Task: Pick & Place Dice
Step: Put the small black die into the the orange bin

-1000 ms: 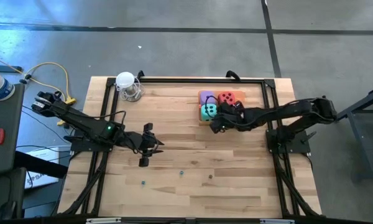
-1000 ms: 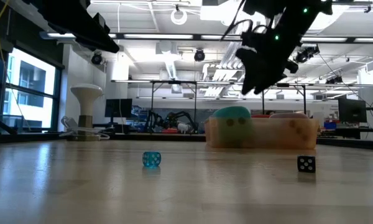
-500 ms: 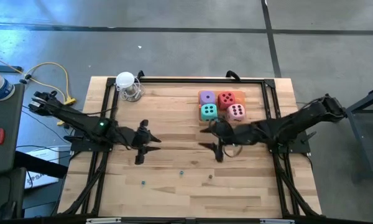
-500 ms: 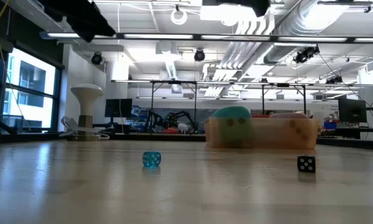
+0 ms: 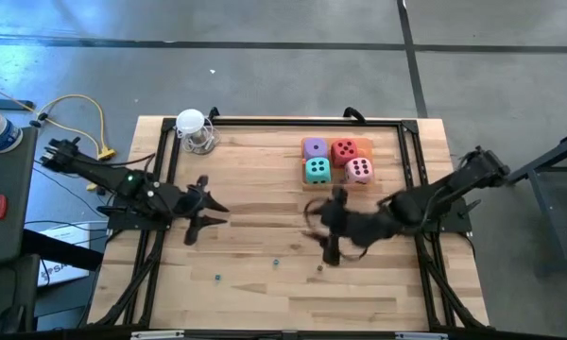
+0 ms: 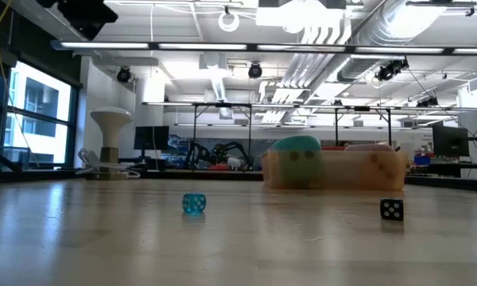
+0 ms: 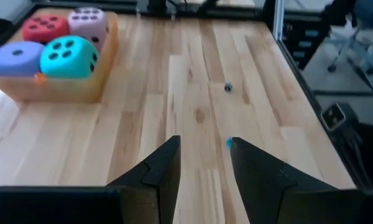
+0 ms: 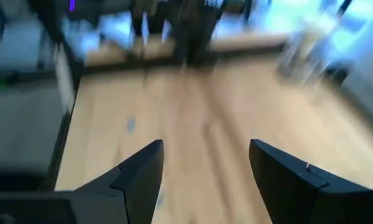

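Observation:
Four dice sit side by side in a shallow tan tray [image 5: 368, 148] at the table's far right: purple [image 5: 314, 147], red [image 5: 344, 149], teal [image 5: 317, 170] and pink [image 5: 358, 170]. In the left wrist view they show as purple [image 7: 15, 57], teal [image 7: 68, 56], red [image 7: 45, 26] and pink [image 7: 88, 20]. My left gripper [image 5: 206, 213] hangs open over the table's left middle with nothing between its fingers [image 7: 202, 146]. Near the table's middle, on the near side of the tray, my right gripper [image 5: 318, 232] is also open and holds nothing [image 8: 205, 149].
Tiny dice lie on the near half of the table [image 5: 275, 262] [image 5: 217, 277] [image 5: 319, 267]; the low view shows a teal one [image 6: 193, 203] and a black one [image 6: 391, 209]. A white mushroom-shaped stand [image 5: 194, 127] is at the far left. A black frame [image 5: 402, 121] borders the table.
My right gripper has left its place over the tray, risen and swung toward the table's near edge and middle, turning as it went. The pink die that it hid now shows in the tray. My left gripper has drawn back toward the table's left edge and risen a little.

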Robot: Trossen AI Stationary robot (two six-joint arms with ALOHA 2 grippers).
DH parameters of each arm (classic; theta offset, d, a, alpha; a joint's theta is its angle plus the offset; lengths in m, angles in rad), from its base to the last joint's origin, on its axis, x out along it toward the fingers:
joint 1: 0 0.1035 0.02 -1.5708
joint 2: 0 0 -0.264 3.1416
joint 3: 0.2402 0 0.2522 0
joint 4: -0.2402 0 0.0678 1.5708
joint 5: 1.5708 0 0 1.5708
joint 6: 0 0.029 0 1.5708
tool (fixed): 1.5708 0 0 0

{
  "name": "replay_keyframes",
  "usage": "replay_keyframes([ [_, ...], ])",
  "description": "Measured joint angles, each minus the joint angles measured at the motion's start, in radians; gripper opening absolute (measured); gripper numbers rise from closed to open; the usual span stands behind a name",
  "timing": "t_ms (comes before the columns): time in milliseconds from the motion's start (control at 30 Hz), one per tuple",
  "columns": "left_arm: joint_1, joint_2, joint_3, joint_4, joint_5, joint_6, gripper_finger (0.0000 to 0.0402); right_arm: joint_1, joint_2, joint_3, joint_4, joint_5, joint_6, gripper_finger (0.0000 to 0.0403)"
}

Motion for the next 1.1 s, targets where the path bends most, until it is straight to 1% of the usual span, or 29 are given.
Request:
replay_keyframes([
  [100,-0.026,0.007,0.000,-0.026,0.001,-0.010,0.0136,0.041,0.061,-0.002,-0.088,-0.090,0.114,0.0229],
  [167,-0.045,0.016,0.000,-0.033,0.000,-0.034,0.0136,0.074,0.099,-0.003,-0.151,-0.132,0.230,0.0229],
  [233,-0.066,0.030,-0.002,-0.033,0.000,-0.052,0.0136,0.103,0.147,0.001,-0.187,-0.148,0.352,0.0229],
  [300,-0.088,0.048,-0.002,-0.020,0.000,-0.071,0.0136,0.133,0.202,-0.001,-0.232,-0.149,0.436,0.0229],
  [367,-0.108,0.068,-0.003,-0.003,0.000,-0.081,0.0136,0.148,0.266,-0.002,-0.235,-0.142,0.471,0.0229],
  [433,-0.122,0.090,-0.003,0.036,0.000,-0.081,0.0136,0.156,0.320,-0.002,-0.235,-0.113,0.501,0.0229],
  [500,-0.130,0.112,-0.003,0.065,0.000,-0.076,0.0136,0.152,0.369,-0.001,-0.235,-0.103,0.577,0.0229],
  [633,-0.133,0.151,-0.003,0.105,0.000,-0.038,0.0136,0.117,0.450,-0.002,-0.234,-0.185,0.688,0.0229],
  [733,-0.131,0.169,-0.003,0.111,0.000,-0.028,0.0136,0.090,0.476,-0.002,-0.225,-0.216,0.739,0.0229],
  [833,-0.128,0.177,-0.003,0.110,0.000,-0.028,0.0136,0.065,0.491,-0.001,-0.227,-0.280,0.793,0.0229],
  [967,-0.128,0.177,-0.003,0.108,0.000,-0.027,0.0136,0.051,0.491,-0.001,-0.237,-0.293,0.903,0.0229],
  [1100,-0.128,0.176,-0.003,0.091,-0.001,-0.009,0.0136,0.053,0.491,-0.001,-0.248,-0.336,0.960,0.0229],
])
